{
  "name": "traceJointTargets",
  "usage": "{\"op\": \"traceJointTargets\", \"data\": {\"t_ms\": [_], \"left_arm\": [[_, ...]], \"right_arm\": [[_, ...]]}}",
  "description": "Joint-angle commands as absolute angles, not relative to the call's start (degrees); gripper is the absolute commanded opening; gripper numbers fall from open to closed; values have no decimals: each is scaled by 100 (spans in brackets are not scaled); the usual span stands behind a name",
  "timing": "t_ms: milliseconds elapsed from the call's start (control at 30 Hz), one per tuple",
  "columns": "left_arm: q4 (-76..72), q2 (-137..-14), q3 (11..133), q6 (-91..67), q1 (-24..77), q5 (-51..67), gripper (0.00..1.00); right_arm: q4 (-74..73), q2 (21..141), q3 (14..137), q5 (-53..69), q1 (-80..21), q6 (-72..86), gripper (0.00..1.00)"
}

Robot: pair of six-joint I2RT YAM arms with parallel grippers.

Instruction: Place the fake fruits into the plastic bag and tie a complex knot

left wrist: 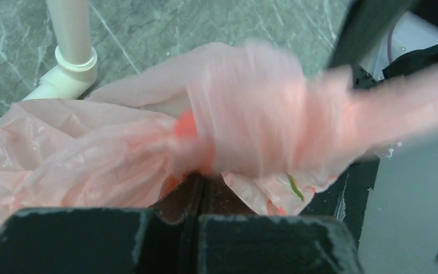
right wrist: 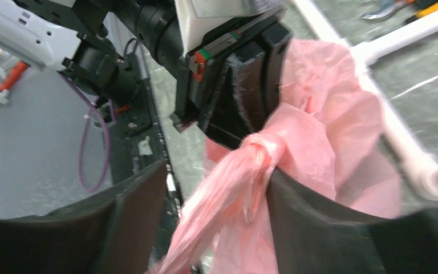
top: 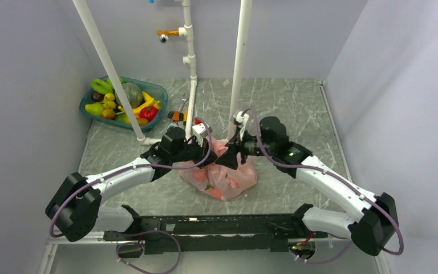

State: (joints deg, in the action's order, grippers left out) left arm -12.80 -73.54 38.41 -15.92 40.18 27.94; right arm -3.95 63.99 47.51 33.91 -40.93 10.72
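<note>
While lying on the counter point(top: 296, 103) between both arms, pinched at the knot point(right wrist: 256, 145) of the plastic bag point(top: 223, 181) by left jaws clamped shut; straddled at the tail by right jaws spread wide.

Left wrist view: film of the plastic bag point(left wrist: 274, 114) motion-blurred across centre; knot point(right wrist: 259, 145) not distinguishable there. Top view: bag's top hidden under left gripper point(top: 211, 154) and right gripper point(top: 224, 159); contents cannot be told from prints. Right wrist view: bag tail cut off at lower edge.
</note>
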Motion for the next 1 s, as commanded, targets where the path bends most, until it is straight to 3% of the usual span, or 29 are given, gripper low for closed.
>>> {"op": "traceJointTargets", "data": {"t_ms": [0, 100, 233, 267, 333, 400, 500, 600, 833, 967], "left_arm": [[-1958, -7156, 3748, -1835, 3997, 3288, 0], [-1979, -7167, 3744, -1822, 3996, 3300, 0], [-1934, -7202, 3775, -1804, 3987, 3205, 0], [-1912, -7197, 3779, -1798, 3990, 3175, 0], [-1854, -7192, 3787, -1787, 3987, 3105, 0], [-1781, -7181, 3796, -1803, 3976, 3016, 0], [-1743, -7203, 3795, -1792, 3981, 2937, 0], [-1764, -7256, 3829, -1816, 3952, 2861, 0], [-1958, -7505, 4040, -1866, 3692, 2797, 0], [-2270, -7690, 4183, -1865, 3638, 3384, 0]], "right_arm": [[-1801, 5890, 5566, 4150, -3324, 469, 79], [-2543, 5844, 6026, 4498, -2737, 187, 89], [-2571, 5759, 5869, 4558, -2193, 132, 84], [-2494, 5780, 5781, 4486, -2115, 105, 78], [-2215, 5898, 5594, 4061, -2055, 169, 53], [-1871, 6105, 5401, 3617, -2044, 200, 35], [-1379, 6547, 5164, 3530, -2124, 60, 27], [-1213, 7022, 5102, 3841, -2214, -193, 31], [-1423, 7181, 4749, 4840, -2725, -274, 59], [-696, 7007, 4416, 4713, -3249, 327, 71]]}}
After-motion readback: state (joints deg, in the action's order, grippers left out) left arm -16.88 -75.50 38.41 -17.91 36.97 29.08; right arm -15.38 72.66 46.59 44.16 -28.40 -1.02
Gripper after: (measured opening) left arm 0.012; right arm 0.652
